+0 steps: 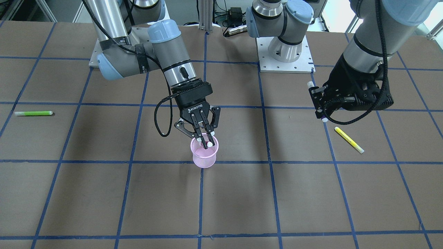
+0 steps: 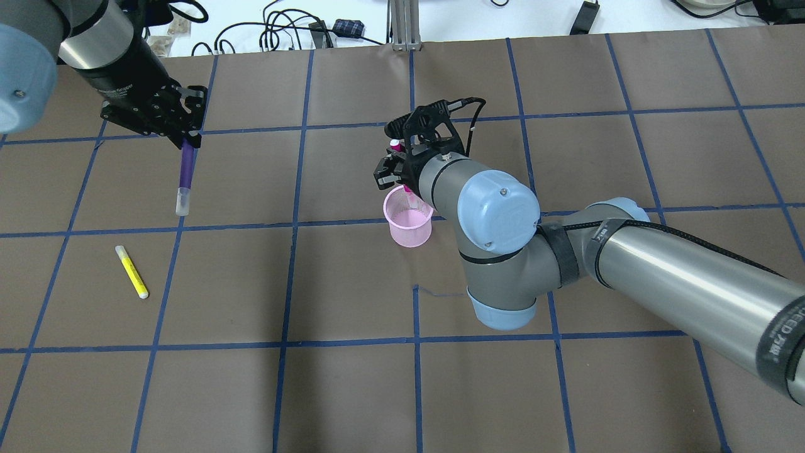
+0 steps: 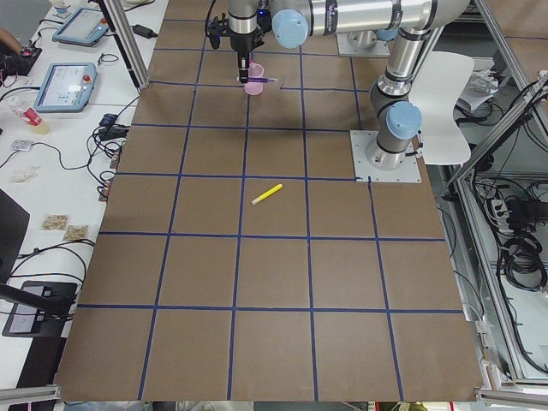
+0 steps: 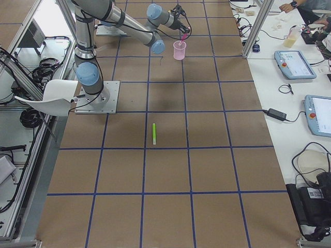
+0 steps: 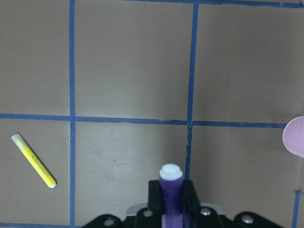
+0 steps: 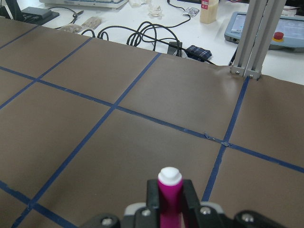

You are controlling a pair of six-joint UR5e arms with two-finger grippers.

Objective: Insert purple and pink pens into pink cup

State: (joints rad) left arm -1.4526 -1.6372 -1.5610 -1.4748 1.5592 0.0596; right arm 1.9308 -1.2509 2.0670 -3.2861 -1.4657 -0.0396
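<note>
Pinches pink pen point(image 6: 169, 197) between black fingers of right tool point(image 1: 207, 142): smooth magenta barrel, round white end cap. Holds it tilted over pink cup point(image 2: 412, 234), lower end inside mouth by rim. Cup round, tapered, pale, finely meshed by look, upright on counter point(image 2: 352, 377) of matte brown sheet with blue tape grid. Clamps purple pen point(image 2: 185, 173) in left tool point(image 2: 187, 141), above counter, well apart from cup; cylindrical, whitish tip outward. Yellow pen point(image 2: 131, 272) flat near left tool. Green pen point(image 1: 33, 113) flat, far side.
</note>
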